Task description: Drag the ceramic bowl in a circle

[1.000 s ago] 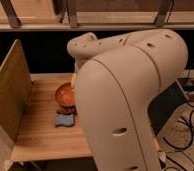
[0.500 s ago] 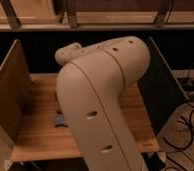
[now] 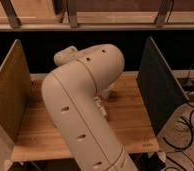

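Observation:
My large cream arm [image 3: 85, 100] fills the middle of the camera view and covers the centre of the wooden table [image 3: 130, 120]. The ceramic bowl is hidden behind the arm. The blue sponge is hidden too. My gripper is almost wholly behind the arm.
A tan upright panel [image 3: 10, 95] stands at the table's left end and a dark one [image 3: 157, 85] at its right end. A shelf rail [image 3: 95, 25] runs along the back. Cables [image 3: 187, 145] lie on the floor at the right.
The arm has swung left and down. It now covers the orange-red bowl and the blue sponge, which showed at the left of the table one second ago.

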`<control>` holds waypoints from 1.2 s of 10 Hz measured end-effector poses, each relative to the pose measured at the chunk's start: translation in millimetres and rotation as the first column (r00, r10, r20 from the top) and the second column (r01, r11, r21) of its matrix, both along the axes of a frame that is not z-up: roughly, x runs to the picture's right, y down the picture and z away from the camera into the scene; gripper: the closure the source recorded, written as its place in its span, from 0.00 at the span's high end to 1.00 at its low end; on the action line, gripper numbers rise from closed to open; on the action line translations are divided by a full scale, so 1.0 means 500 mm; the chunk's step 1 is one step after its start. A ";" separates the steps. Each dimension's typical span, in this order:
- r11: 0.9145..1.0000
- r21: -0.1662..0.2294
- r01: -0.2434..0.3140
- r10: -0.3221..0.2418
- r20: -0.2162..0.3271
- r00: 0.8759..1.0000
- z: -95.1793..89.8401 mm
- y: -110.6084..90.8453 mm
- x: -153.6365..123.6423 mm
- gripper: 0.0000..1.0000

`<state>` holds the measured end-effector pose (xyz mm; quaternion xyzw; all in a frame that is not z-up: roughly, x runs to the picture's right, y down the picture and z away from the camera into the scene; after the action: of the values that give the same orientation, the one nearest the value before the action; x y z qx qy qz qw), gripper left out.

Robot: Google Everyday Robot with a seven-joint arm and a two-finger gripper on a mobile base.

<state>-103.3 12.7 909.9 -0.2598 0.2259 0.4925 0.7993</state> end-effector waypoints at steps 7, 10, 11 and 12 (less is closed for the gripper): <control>0.984 -0.061 -0.166 0.167 0.015 0.986 0.114 0.007 -0.006 0.80; 0.990 0.081 -0.117 0.109 0.096 0.989 0.157 -0.057 -0.001 0.80; 0.987 0.123 -0.100 0.082 0.141 0.987 0.159 -0.074 -0.015 0.80; 0.983 0.164 -0.082 0.052 0.178 0.983 0.160 -0.091 -0.028 0.80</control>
<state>-117.1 -32.6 989.9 -0.2396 0.1035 0.5122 0.8183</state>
